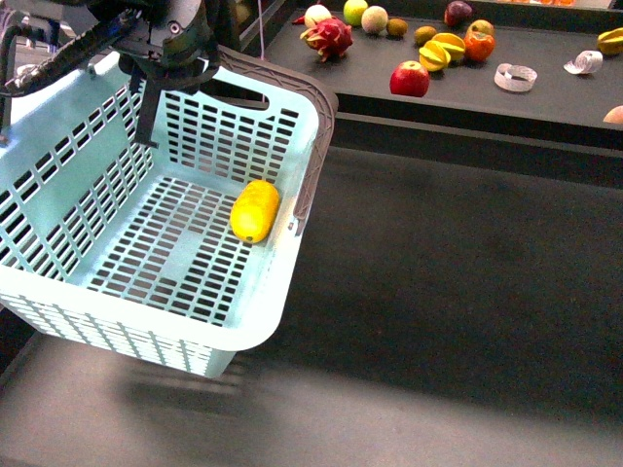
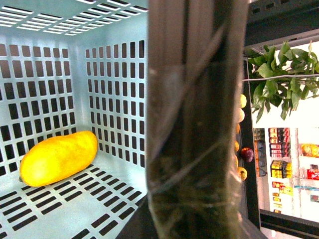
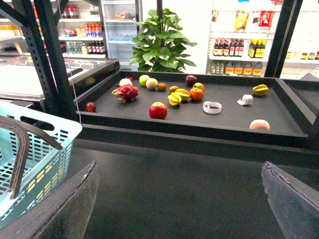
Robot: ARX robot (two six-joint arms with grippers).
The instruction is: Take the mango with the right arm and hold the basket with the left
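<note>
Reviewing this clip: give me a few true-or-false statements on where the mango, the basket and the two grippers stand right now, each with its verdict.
1. The smooth yellow-orange mango lies inside the pale turquoise slotted plastic basket. True.
2. The right gripper is shut on the mango. False: its fingers stand wide apart with nothing between them, facing the fruit tray.
3. The black left arm is at the basket's far rim, by a grey-brown handle. True.
4. The red apple is in the basket with the mango. False: it sits on the dark display tray; the mango is alone in the basket.
5. The basket rests flat on the tray. False: it hangs tilted, off the tray.
</note>
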